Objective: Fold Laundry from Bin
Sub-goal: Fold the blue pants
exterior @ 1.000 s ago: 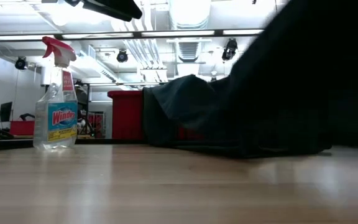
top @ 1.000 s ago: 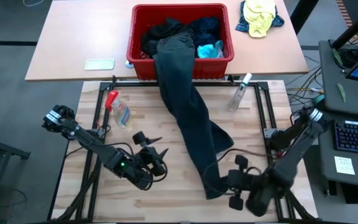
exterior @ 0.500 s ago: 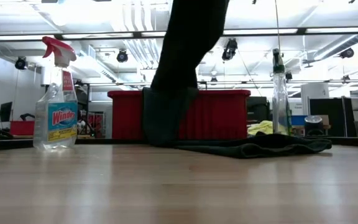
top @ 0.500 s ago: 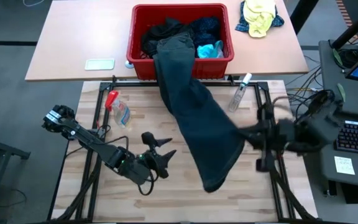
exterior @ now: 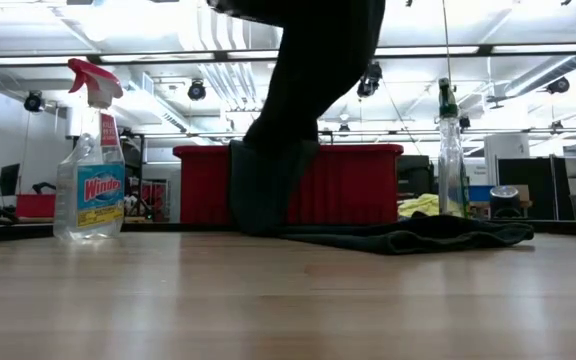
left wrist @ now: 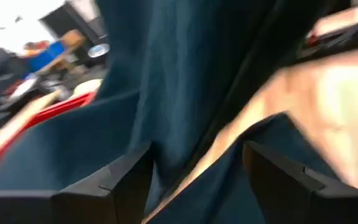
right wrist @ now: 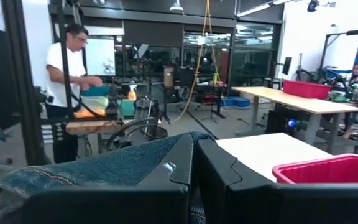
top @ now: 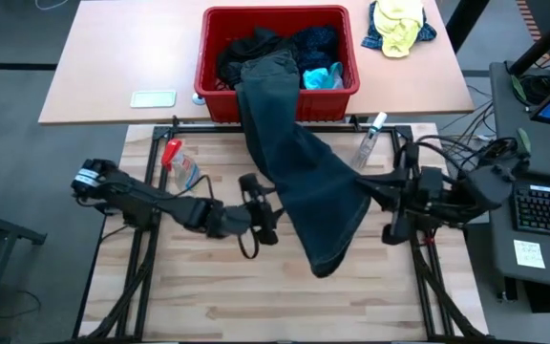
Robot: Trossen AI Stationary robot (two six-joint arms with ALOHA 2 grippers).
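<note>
Counted: one bin (top: pixel 280 19), two grippers, two spray bottles, one long dark garment (top: pixel 299 177) drawn out, with more laundry (top: pixel 285 48) heaped inside the tub in black, navy and turquoise. Bin at twelve o'clock on the far tan table (top: pixel 113 57), red, sloped sides. Garment dark blue-grey, denim-like with a stitched hem, draped over the bin's near rim and running down toward six o'clock across the wooden table (top: pixel 208 296). Right gripper (top: pixel 369 186) at three o'clock, fingers pressed together on the garment's edge, lifting it. Left gripper (top: pixel 267 203) near centre, just beside the cloth, fingers spread, holding nothing. Red-capped spray bottle (top: pixel 179 167) at ten o'clock; clear bottle (top: pixel 366 143) at two o'clock. Yellow-and-blue bundle (top: pixel 399 24) beside the bin.
</note>
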